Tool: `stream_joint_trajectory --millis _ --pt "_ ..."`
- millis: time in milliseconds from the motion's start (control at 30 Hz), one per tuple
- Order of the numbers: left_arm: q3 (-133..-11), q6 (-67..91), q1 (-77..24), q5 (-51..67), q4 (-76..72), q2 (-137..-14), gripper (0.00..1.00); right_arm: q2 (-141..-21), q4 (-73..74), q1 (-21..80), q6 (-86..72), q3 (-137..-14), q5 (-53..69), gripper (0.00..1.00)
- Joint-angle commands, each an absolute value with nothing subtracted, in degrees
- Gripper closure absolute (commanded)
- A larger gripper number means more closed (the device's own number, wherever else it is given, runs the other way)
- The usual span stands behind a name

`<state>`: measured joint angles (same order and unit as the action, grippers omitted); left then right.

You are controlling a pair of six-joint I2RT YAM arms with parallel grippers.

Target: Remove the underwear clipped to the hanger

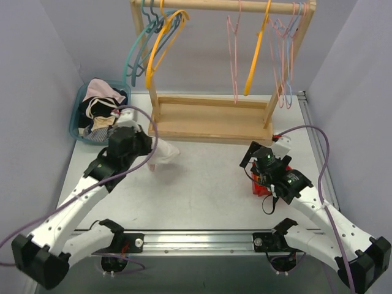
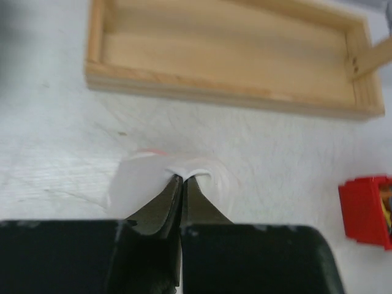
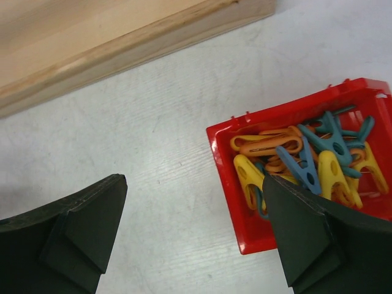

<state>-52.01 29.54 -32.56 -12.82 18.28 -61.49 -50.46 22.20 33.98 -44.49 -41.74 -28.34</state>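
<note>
Now the left gripper [image 2: 182, 179] has its two fingers pressed together, and they pinch a fold of the pale underwear [image 2: 138, 180]. The soft white cloth puffs out on both sides of the finger tips and hangs above the tabletop [image 1: 208, 190]. It hangs left of the middle of the tabletop, just in front of the near left corner of the wooden rack base [image 2: 226, 92], close to it but not touching it. A bit of pink shows at the far edge of the cloth.

Over on the right side of the tabletop, the right gripper [image 3: 195, 182] has its fingers spread wide apart and holds nothing. It hangs above the near left corner of a red box [image 3: 223, 177]. The box is full of pegs [image 3: 294, 162] in yellow, orange and blue.

Up on the rack's top bar hang bare hangers [image 1: 160, 46] in orange, teal and pink. A blue basket [image 1: 78, 116] sits at the far left corner of the tabletop with a heap of clothes in it.
</note>
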Motion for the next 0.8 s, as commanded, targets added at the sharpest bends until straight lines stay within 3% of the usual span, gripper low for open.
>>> stream_joint_trajectory --millis 0,233,367,633,767 --pt "-53.3 30.1 -26.2 -19.6 23.7 -54.8 0.97 -51.1 17.3 35.7 -41.8 -40.8 -25.1 0.0" --pt "-56.8 31.8 -8.3 -19.6 16.8 -55.4 0.97 -54.4 13.0 40.2 -40.4 -40.8 -22.3 0.0" --pt "-61.4 32.5 4.3 -15.9 7.2 -62.0 0.97 -56.5 10.9 42.0 -39.6 -41.0 -20.7 0.0" --pt "-69.4 34.8 10.1 -10.5 -22.3 -78.1 0.97 -61.7 6.3 42.6 -37.1 -41.6 -17.8 0.0" --pt "-74.5 36.7 11.1 -9.8 -23.7 -89.3 0.97 -63.8 4.9 42.7 -36.0 -41.6 -17.9 0.0"
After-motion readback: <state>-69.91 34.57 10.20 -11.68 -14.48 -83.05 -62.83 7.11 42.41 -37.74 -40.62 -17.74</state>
